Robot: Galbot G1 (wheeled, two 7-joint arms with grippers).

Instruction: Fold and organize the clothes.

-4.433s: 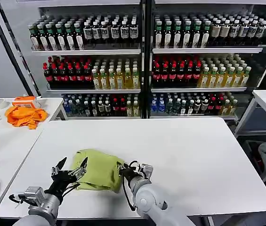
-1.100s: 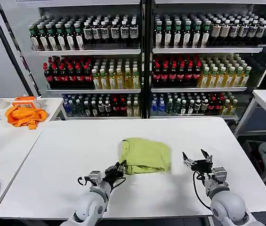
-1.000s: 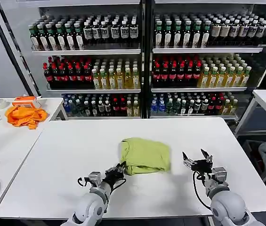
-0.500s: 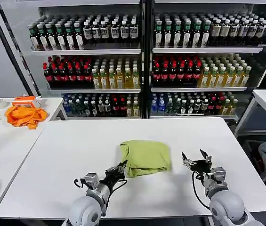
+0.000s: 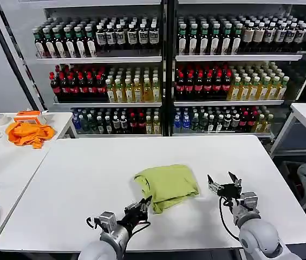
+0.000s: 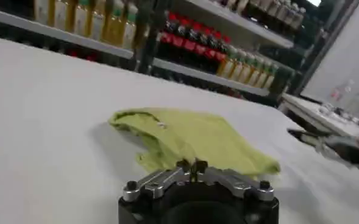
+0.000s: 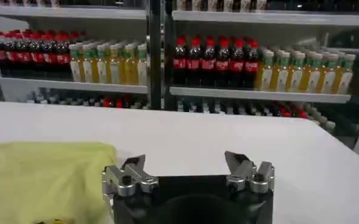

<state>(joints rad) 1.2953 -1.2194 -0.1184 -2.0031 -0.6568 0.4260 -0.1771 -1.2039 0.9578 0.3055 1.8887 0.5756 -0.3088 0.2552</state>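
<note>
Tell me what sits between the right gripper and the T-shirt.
Nothing: in the head view a bare strip of white table separates the right gripper, its fingers open, from the T-shirt.

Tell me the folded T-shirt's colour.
Plain light yellow-green T-shirt, clearest in the head view.
</note>
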